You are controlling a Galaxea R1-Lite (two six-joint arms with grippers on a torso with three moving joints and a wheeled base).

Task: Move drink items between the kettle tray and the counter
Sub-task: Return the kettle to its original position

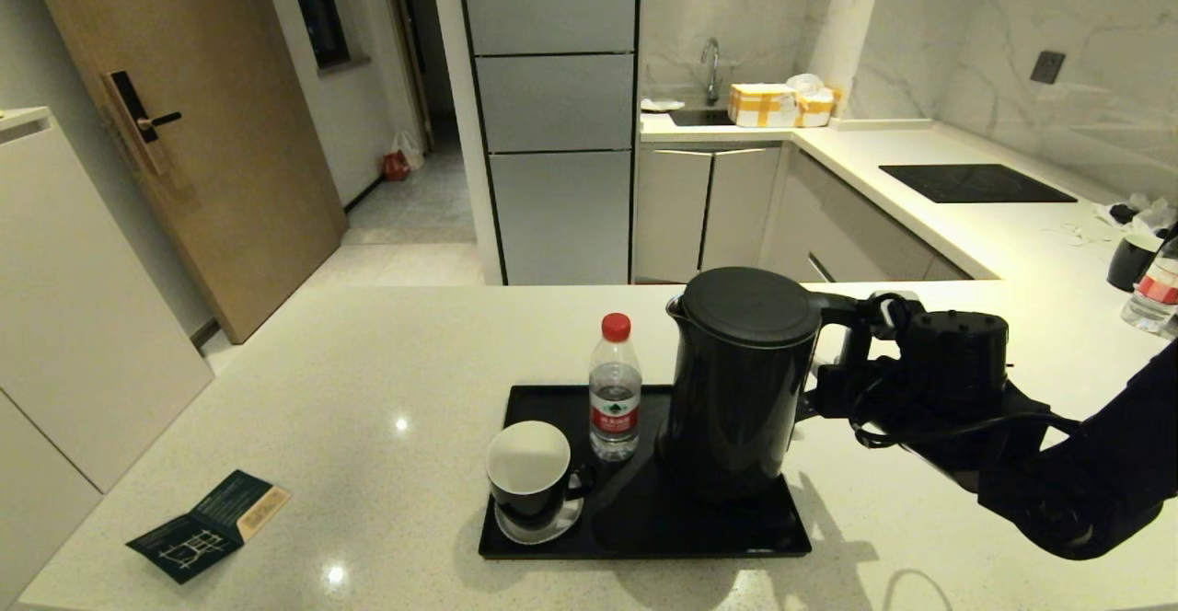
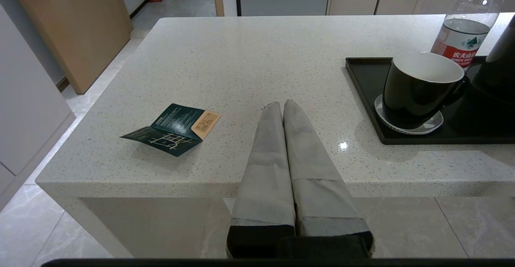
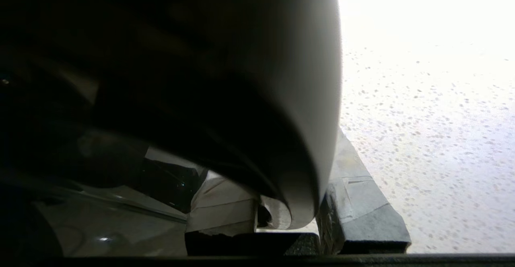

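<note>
right end effector (image 1: 833, 381) around kettle (image 1: 736, 381) handle

A dark green folded leaflet (image 1: 207, 525) lies open on the left of the counter; beyond it, a black hob panel (image 1: 975, 183), sink faucet (image 1: 710, 68) and taped cardboard box (image 1: 764, 105).

Wooden door (image 1: 184, 123) with black lever lock at far left. Grey tall cabinets (image 1: 552, 114) centre rear. Sink with tap (image 1: 709, 68) beyond, cardboard box (image 1: 764, 103) beside it. Marble-veined wall (image 1: 1058, 31) carries a dark socket (image 1: 1047, 66). Pale tiled floor (image 1: 405, 215). Black hob panel (image 1: 975, 183).
</note>
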